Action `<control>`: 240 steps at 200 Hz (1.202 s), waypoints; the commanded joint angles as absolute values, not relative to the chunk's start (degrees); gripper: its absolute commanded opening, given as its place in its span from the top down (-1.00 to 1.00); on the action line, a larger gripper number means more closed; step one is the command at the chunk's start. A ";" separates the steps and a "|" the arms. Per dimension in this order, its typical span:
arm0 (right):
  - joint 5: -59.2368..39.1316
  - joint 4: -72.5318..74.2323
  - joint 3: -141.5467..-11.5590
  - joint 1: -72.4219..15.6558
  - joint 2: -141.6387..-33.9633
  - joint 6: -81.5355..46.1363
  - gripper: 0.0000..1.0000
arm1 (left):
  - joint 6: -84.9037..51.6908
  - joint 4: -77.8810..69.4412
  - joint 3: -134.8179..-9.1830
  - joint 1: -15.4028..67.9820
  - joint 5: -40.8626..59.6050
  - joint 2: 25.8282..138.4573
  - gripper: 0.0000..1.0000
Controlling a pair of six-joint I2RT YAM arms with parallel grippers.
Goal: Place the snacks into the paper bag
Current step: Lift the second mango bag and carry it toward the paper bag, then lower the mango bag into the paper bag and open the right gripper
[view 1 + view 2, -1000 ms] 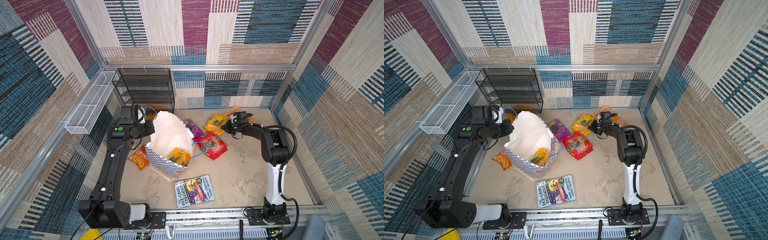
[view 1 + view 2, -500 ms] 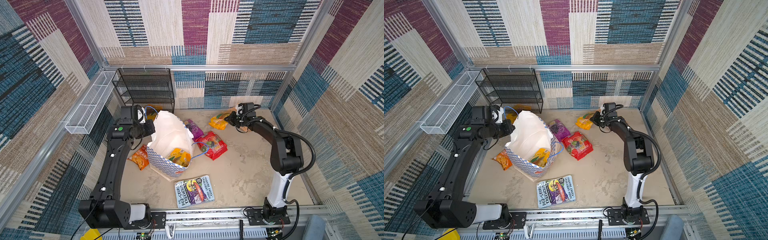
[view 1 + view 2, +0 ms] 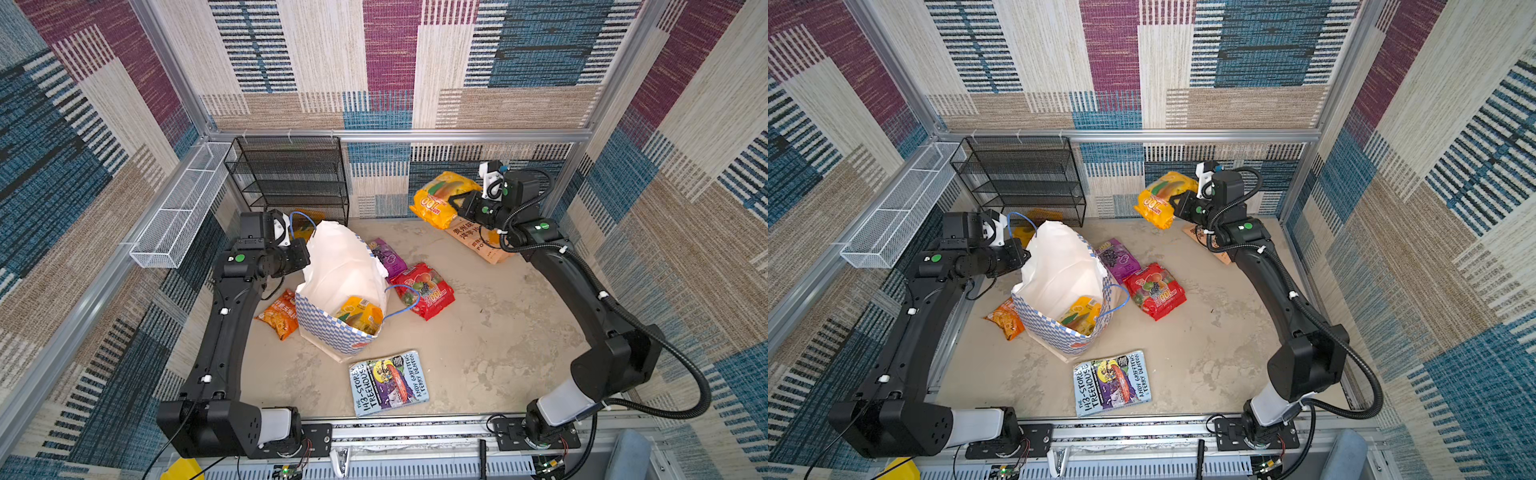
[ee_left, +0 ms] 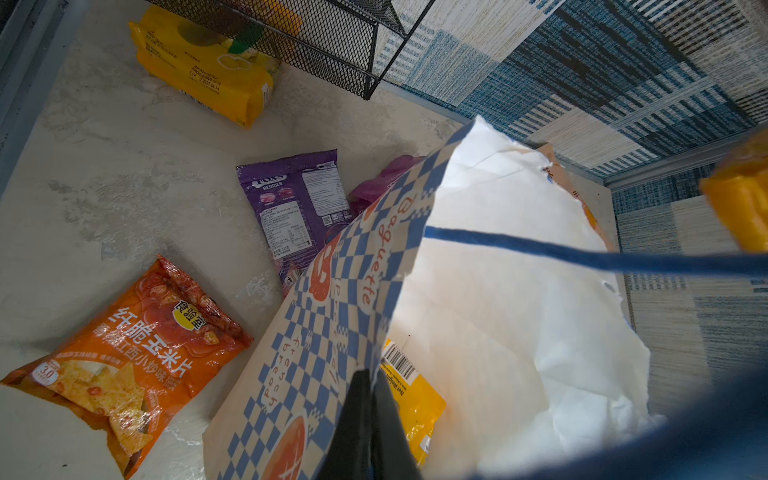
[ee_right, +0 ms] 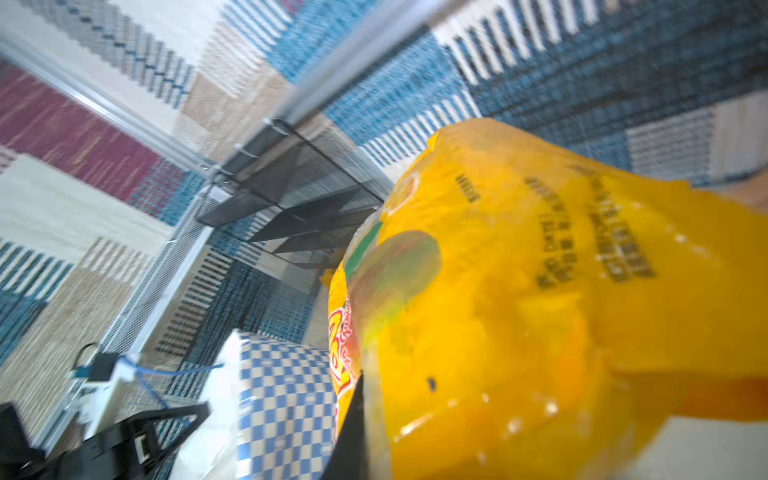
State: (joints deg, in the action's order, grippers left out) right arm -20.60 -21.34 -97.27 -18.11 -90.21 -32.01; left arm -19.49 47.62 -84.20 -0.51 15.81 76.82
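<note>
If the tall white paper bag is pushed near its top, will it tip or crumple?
Probably crumple first: the tall white paper bag shows creased walls, ragged rim. Likely light, tippable: only one yellow plastic packet visible inside.

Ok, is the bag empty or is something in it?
Not empty. The bag is open at the top and one yellow packet lies inside; more beneath, cannot tell.

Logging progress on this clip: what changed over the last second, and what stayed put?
The right gripper, shut on the yellow packet, lifted it off the table from beside the pale orange packet, up into the air. Unchanged: the left gripper clamped on the rim of the paper bag, the red packet, the book.
</note>
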 commanded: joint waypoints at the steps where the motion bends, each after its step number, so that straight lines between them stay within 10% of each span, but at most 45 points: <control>1: -16.12 -19.20 -101.60 -22.88 -88.06 -26.50 1.00 | -19.60 46.92 -84.16 -0.62 17.08 76.39 1.00; 104: -8.88 -24.93 -107.31 -48.10 -91.04 -18.44 1.00 | -20.03 45.27 -83.19 -0.79 17.84 75.23 1.00; 240: -15.42 -26.83 -103.44 -51.41 -104.73 -29.21 1.00 | -20.43 44.56 -82.95 -1.05 19.34 75.06 1.00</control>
State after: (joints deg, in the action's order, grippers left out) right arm -14.59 -30.85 -102.83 -51.35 -103.61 -26.89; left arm -19.77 45.82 -83.09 -0.91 18.41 75.31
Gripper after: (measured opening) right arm 0.093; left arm 0.064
